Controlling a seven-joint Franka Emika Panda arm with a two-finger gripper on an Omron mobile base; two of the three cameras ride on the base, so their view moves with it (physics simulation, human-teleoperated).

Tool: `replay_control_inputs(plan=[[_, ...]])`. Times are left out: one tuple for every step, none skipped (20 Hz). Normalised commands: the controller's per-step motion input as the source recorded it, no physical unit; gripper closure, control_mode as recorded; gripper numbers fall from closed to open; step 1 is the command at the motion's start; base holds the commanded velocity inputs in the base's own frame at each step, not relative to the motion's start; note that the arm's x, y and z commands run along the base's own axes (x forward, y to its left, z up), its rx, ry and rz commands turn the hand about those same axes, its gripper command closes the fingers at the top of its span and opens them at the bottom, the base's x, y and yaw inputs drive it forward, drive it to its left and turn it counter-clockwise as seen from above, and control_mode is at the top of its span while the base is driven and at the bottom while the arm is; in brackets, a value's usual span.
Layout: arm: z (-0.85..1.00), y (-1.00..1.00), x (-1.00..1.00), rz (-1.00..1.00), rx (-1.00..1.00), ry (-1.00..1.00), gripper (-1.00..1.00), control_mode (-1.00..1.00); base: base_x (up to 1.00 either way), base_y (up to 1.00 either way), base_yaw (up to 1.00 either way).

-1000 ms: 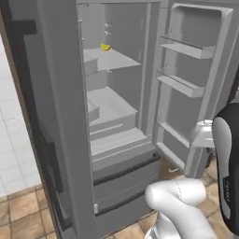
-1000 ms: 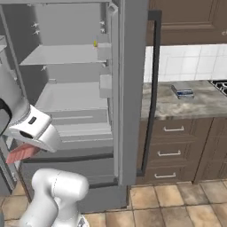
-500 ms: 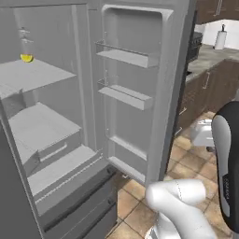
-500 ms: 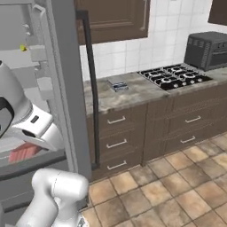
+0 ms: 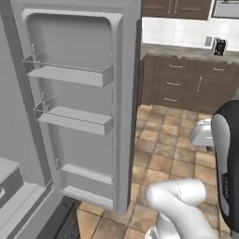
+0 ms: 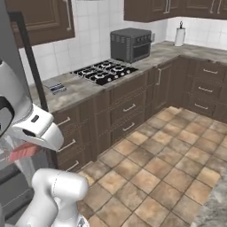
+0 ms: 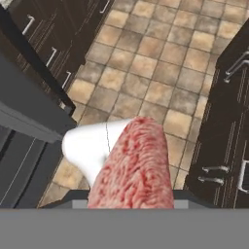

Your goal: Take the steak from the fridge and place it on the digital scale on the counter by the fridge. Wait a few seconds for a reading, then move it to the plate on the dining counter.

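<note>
One item is in transit: the steak, a pinkish-red marbled slab that projects forward from the bottom edge of the hand view, above the tiled floor. The finger tips are hidden beneath the meat, so the jaw gap cannot be read directly; since the slab hangs clear of any surface, the gripper is judged to be clamped on the steak. In the right base view a red sliver of the steak shows just below the white wrist housing, to the left of the digital scale, which lies flat on the marble counter just left of the black cooktop. The fridge stands with its door swung wide, and the steak is already outside it. Handling judgement: raw meat is soft, light and slippery; it will sag where unsupported and may creep between the pads under firm pressure. The unsupported length in the hand view looks considerable, so the hold appears to sit near one end; a hold across the narrow width nearer the middle would reduce droop. Set-down on the digital scale calls for a low, level release, because the platform is small.
</note>
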Motion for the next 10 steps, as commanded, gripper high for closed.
replay_control_inputs(plan=[[0.0,0.0,0.0,0.0,0.0,0.0,1.0,1.0,0.11,-0.05,-0.51],[0.0,0.0,0.0,0.0,0.0,0.0,1.0,1.0,0.49,-0.08,-0.4],[0.0,0.0,0.0,0.0,0.0,0.0,1.0,1.0,0.59,-0.04,-0.32],[0.0,0.0,0.0,0.0,0.0,0.0,1.0,1.0,0.71,0.0,-0.25],[0.0,0.0,0.0,0.0,0.0,0.0,1.0,1.0,0.79,0.0,-0.21],[0.0,0.0,0.0,0.0,0.0,0.0,1.0,1.0,0.83,-0.01,-0.19],[0.0,0.0,0.0,0.0,0.0,0.0,1.0,1.0,0.91,-0.02,-0.18],[0.0,0.0,0.0,0.0,0.0,0.0,1.0,1.0,0.89,-0.01,-0.17],[0.0,0.0,0.0,0.0,0.0,0.0,1.0,1.0,0.89,-0.05,-0.16],[0.0,0.0,0.0,0.0,0.0,0.0,1.0,1.0,0.87,-0.01,-0.15]])
